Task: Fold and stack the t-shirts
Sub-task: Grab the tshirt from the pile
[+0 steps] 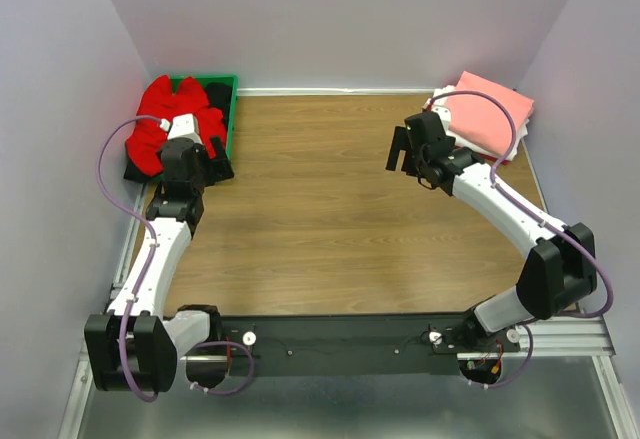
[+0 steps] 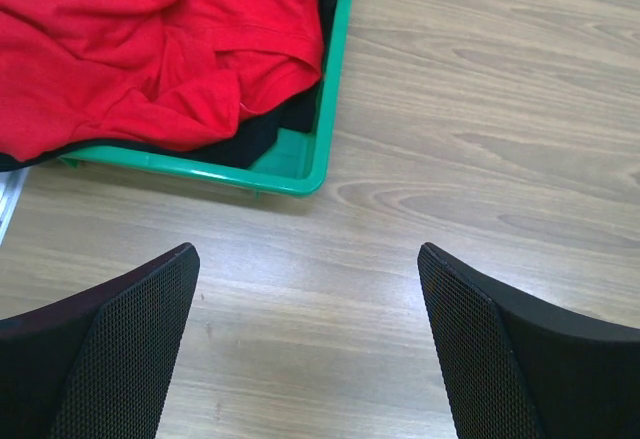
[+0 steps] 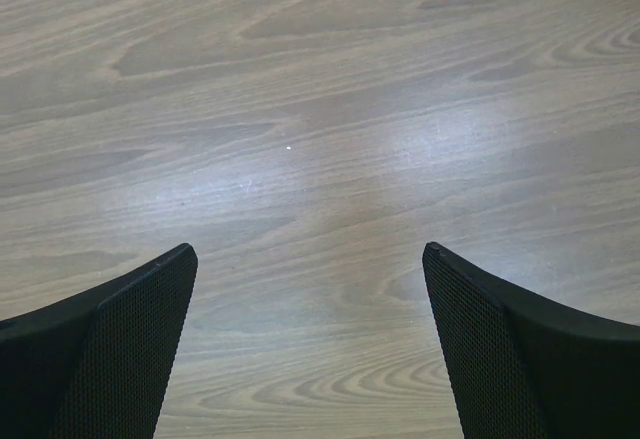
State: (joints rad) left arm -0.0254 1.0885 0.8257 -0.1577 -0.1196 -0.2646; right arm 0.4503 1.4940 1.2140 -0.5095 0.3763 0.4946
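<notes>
A crumpled bright red t-shirt [image 1: 160,124] lies over a black t-shirt [image 1: 140,171] in a green bin [image 1: 232,109] at the far left. The left wrist view shows the red shirt [image 2: 140,49], the black shirt [image 2: 270,129] under it and the bin's corner [image 2: 300,174]. My left gripper [image 1: 212,159] is open and empty above bare wood just in front of that corner [image 2: 308,359]. A folded salmon-pink t-shirt [image 1: 490,109] lies on a folded white one [image 1: 447,99] at the far right. My right gripper [image 1: 405,149] is open and empty above bare wood [image 3: 310,359], left of that stack.
The wooden table [image 1: 330,209] is enclosed by pale walls on the left, back and right. A black bar with the arm bases [image 1: 340,344] runs along the near edge. Purple cables loop beside both arms.
</notes>
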